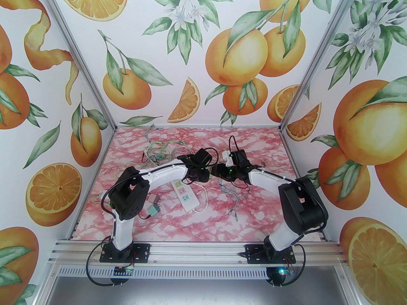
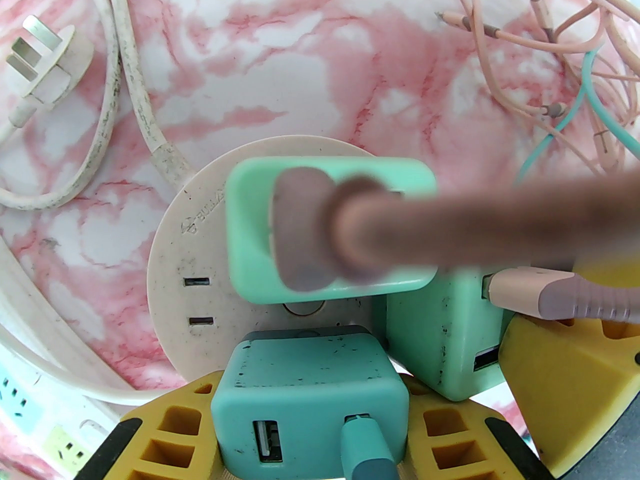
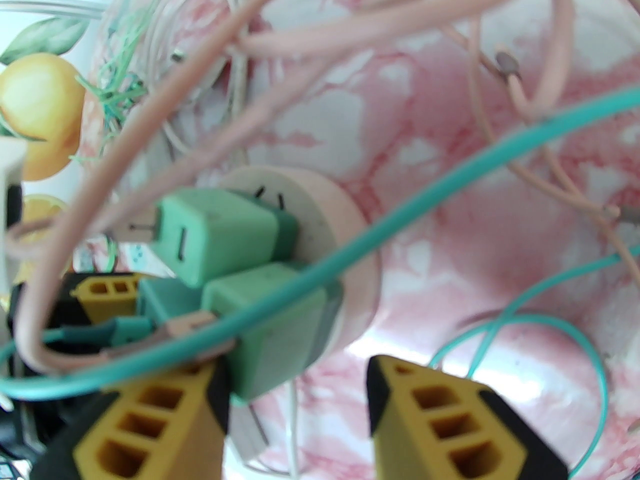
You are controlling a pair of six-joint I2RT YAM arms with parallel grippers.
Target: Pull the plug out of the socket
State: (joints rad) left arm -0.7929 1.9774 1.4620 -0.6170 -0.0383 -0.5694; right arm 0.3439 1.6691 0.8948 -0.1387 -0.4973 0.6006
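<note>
Grip on the teal plug: the left claw pinches its flat sides.
Seated in the round socket, it looks a light, rigid, smooth shell, likely tight on its prongs; a hold low near the socket face and a straight pull suit it. The right claw stands at the socket's edge beside a mint plug; it is holding nothing. Beyond, limp cables trail over the table.

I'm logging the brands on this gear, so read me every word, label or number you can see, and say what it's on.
"BULL": embossed on the round socket. The rest is hidden behind a charger.
Power strip: coloured outlet labels, too small to read.
Nothing else is readable.
</note>
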